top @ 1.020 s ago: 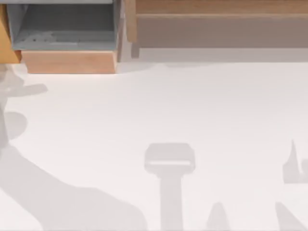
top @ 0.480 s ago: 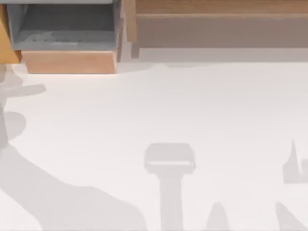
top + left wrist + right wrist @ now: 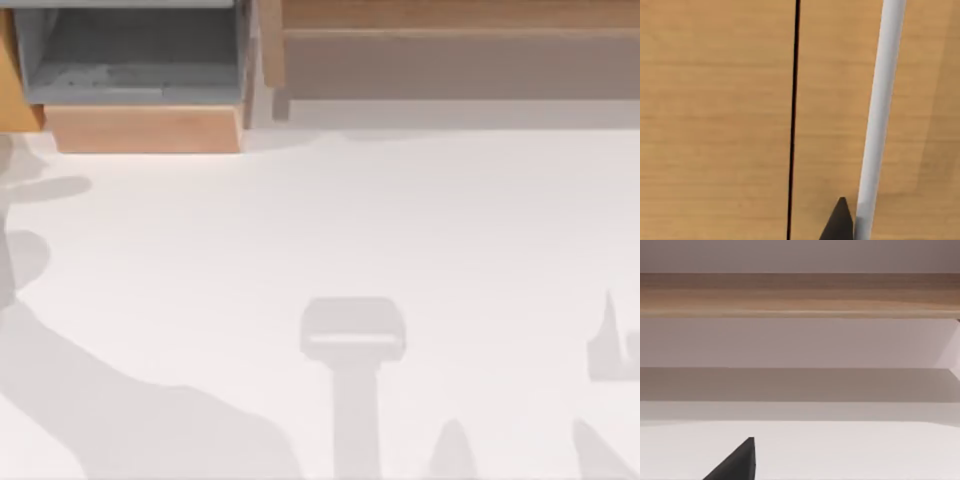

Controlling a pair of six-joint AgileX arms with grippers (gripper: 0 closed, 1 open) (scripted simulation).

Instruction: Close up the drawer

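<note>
The drawer (image 3: 145,130) stands pulled out at the table's back left in the top view. Its light-brown front panel faces the table and its grey inside (image 3: 130,50) is open to view. In the left wrist view, a dark tip of my left gripper (image 3: 840,224) sits close against a light wood face (image 3: 715,125) with a thin black seam (image 3: 792,125) and a white bar (image 3: 880,115). I cannot tell which wooden part this is. In the right wrist view, a dark tip of my right gripper (image 3: 737,464) hangs over the white table, well back from the cabinet.
The long wooden and beige cabinet body (image 3: 450,55) runs along the back to the right of the drawer, also seen from the right wrist as the cabinet body (image 3: 800,295). An orange-brown panel (image 3: 12,90) stands at the drawer's left. Arm shadows lie across the white table (image 3: 330,230).
The arm shadow at the table's left edge has slid a little further left. The drawer has not visibly moved.
</note>
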